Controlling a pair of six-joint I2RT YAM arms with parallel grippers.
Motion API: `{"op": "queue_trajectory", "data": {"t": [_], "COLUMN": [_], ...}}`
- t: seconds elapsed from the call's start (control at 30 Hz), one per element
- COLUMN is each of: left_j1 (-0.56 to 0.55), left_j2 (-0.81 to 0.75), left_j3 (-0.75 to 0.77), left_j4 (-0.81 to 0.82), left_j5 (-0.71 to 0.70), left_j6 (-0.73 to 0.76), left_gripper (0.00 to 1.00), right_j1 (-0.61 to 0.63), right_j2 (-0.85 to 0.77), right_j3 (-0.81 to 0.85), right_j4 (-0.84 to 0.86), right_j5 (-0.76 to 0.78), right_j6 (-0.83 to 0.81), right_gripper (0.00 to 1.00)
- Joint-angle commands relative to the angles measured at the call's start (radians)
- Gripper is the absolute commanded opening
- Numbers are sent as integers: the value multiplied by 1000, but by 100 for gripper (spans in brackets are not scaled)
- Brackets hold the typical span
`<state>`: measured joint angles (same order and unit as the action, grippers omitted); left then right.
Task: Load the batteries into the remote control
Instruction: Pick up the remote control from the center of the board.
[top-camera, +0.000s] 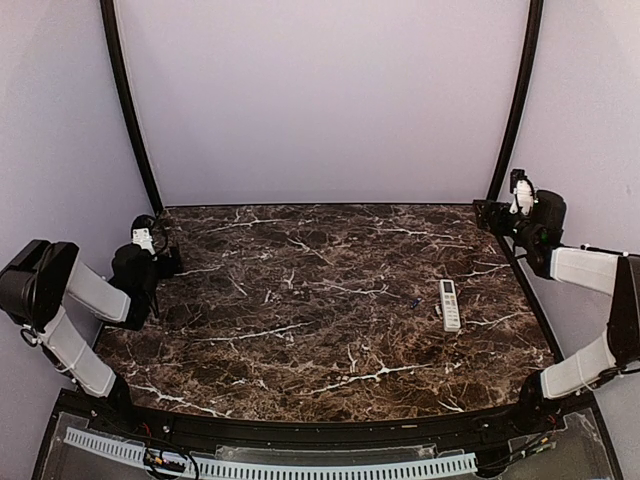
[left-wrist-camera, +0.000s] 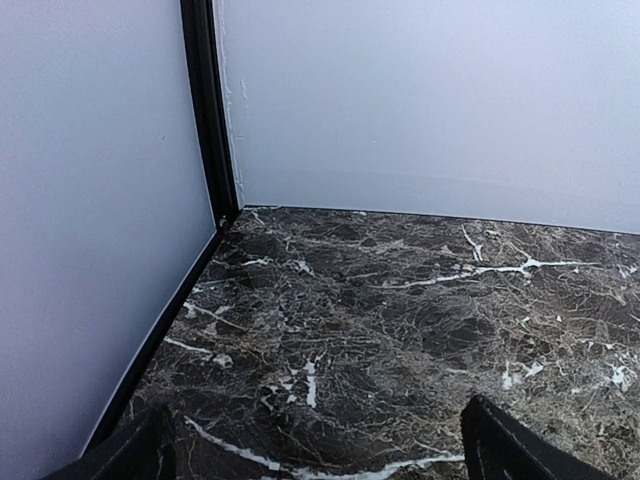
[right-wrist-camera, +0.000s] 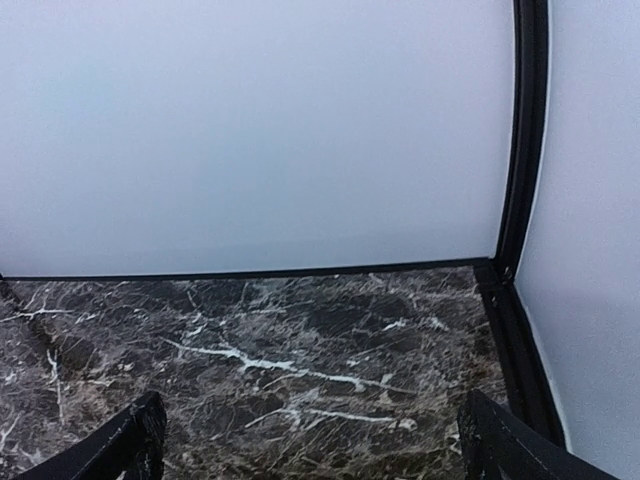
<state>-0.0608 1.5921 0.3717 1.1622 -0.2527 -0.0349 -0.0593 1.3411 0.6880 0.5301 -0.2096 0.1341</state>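
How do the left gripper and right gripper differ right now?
The left gripper is by the far left corner of the table, well away from the remote control; the right gripper is by the far right corner, nearer the remote control. Both are open and hold nothing.

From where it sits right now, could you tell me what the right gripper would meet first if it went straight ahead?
Probably the white back wall, close to the black corner post. Mostly the wall lies ahead of the right gripper; depth is unclear.
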Motion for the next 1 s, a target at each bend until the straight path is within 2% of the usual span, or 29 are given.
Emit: {"op": "queue_trajectory", "data": {"t": [0.0,0.17,0.3,0.37,0.4,0.43,0.53,0.6,0.7,0.87,0.97], "left_j1": [-13,-57,-74,-85,-100,-118,-121,-122,-127,-139,-157], "left_j2": [-39,-34,-33,-34,-48,-120,-275,-323,-340,-308,-288], "left_j3": [30,-1,-46,-79,-75,-63,64,141,224,421,469], "left_j4": [-37,46,135,215,199,141,-251,-369,-458,-702,-736], "left_j5": [-40,-92,-107,-112,-182,-202,-88,-67,-9,83,159], "left_j6": [16,57,76,97,124,130,171,174,154,83,57], "left_gripper": [99,99,99,99,99,99,99,99,99,99,97], "right_j1": [11,154,234,262,276,285,289,289,306,345,349], "right_j2": [6,45,129,145,145,146,168,201,248,299,340], "right_j3": [90,240,361,381,381,381,373,372,370,343,353], "right_j4": [-397,-777,-1065,-1145,-1165,-1181,-1192,-1187,-1181,-1160,-1150], "right_j5": [-109,121,243,276,279,282,259,234,202,196,206], "right_j6": [107,108,165,190,195,203,211,213,238,290,296], "right_gripper": [99,99,94,92,92,92,89,85,79,76,70]}}
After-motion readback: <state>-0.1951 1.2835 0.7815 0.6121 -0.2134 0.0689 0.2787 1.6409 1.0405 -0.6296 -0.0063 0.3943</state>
